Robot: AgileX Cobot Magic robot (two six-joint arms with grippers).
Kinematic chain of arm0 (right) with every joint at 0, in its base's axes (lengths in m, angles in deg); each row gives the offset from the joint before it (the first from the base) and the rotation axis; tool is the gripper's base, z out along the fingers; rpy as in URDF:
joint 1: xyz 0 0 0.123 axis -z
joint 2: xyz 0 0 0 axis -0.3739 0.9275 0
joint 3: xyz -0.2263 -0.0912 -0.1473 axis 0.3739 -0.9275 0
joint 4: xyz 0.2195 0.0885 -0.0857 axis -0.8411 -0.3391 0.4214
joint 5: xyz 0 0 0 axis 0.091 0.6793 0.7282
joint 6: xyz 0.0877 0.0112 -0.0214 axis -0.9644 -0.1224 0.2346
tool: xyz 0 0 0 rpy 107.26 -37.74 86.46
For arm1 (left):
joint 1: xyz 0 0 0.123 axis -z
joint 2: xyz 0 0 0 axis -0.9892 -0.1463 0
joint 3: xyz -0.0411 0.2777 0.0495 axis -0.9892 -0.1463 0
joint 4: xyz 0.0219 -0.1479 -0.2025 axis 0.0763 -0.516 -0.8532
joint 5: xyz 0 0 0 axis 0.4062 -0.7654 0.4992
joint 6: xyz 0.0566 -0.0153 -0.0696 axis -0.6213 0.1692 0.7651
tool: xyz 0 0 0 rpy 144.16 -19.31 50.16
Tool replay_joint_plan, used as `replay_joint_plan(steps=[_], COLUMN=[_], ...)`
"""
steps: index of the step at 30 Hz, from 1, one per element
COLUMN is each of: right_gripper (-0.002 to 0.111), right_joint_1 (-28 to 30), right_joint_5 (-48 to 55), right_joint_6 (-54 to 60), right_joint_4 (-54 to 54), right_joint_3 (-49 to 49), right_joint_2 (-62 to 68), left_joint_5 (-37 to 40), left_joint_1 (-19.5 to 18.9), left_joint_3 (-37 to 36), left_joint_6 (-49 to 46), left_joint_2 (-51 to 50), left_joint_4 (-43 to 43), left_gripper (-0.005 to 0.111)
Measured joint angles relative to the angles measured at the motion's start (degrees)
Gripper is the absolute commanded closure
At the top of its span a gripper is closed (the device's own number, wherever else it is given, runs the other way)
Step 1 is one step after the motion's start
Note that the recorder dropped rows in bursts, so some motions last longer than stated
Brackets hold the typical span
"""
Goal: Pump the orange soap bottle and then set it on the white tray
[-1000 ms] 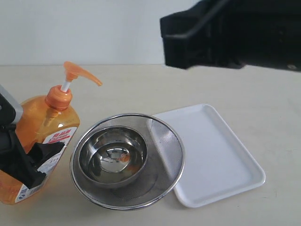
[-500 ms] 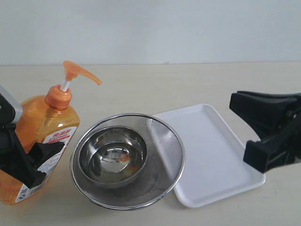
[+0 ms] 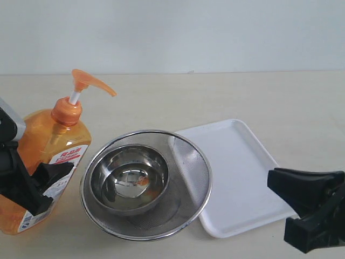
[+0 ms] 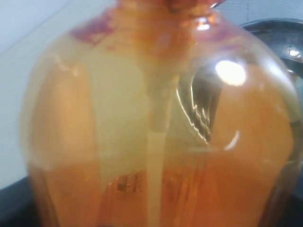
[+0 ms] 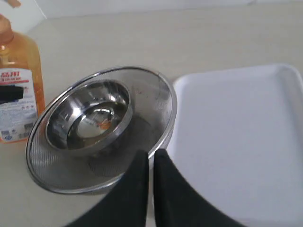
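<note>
The bottle leans to the right at the near left, just beside a mesh strainer that holds a steel bowl. The left hand grasps the bottle around the middle of its body. The tray lies right of the strainer. The right hand is clenched, holding nothing, by the tray's near right corner.
</note>
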Motion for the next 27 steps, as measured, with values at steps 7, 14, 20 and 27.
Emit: replay_joint_plan(steps=[7, 14, 20, 27], right_gripper=[0.108, 0.108, 0.108, 0.108], right_joint_1=[0.0, 0.0, 0.0, 2.23], right_joint_5=[2.48, 2.48, 2.72, 2.72], right_joint_6=[-0.97, -1.21, -1.21, -1.21], right_joint_4=[-0.1, -0.1, -0.1, -0.1], right_joint_3=[0.0, 0.0, 0.0, 0.0], right_joint_2=[0.0, -0.38, -7.53, -21.32], left_joint_5=[0.0, -0.8, -2.26, -6.96], left_joint_1=[0.0, 0.0, 0.0, 0.0], left_joint_3=[0.0, 0.0, -0.2, -0.2], left_joint_6=[0.0, 2.82, 3.21, 3.21], left_joint_2=[0.0, 0.0, 0.0, 0.0], left_joint_4=[0.0, -2.65, -10.94, -20.21], left_gripper=[0.102, 0.102, 0.102, 0.102])
